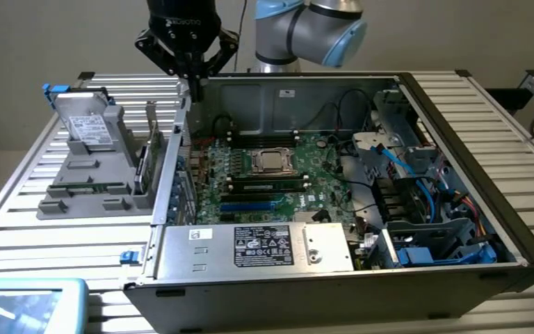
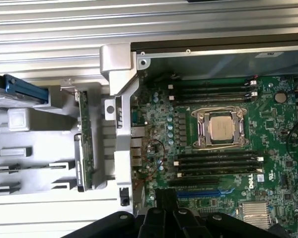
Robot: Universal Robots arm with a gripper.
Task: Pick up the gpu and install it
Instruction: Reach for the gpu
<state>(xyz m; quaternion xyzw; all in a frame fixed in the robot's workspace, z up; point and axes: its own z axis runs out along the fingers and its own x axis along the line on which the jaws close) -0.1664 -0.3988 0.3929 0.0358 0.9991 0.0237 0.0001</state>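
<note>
Silver slatted table [image 1: 489, 104], beige wall [image 1: 63, 35] behind; hand [image 1: 192, 78] narrow over the case rim [image 1: 295, 75].

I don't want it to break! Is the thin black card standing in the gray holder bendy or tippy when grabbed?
The gpu looks like a flat board, so probably stiff, not floppy. It's thin and small, so likely light. It stands on edge in the gray holder, so a sideways push might tip it.
</note>
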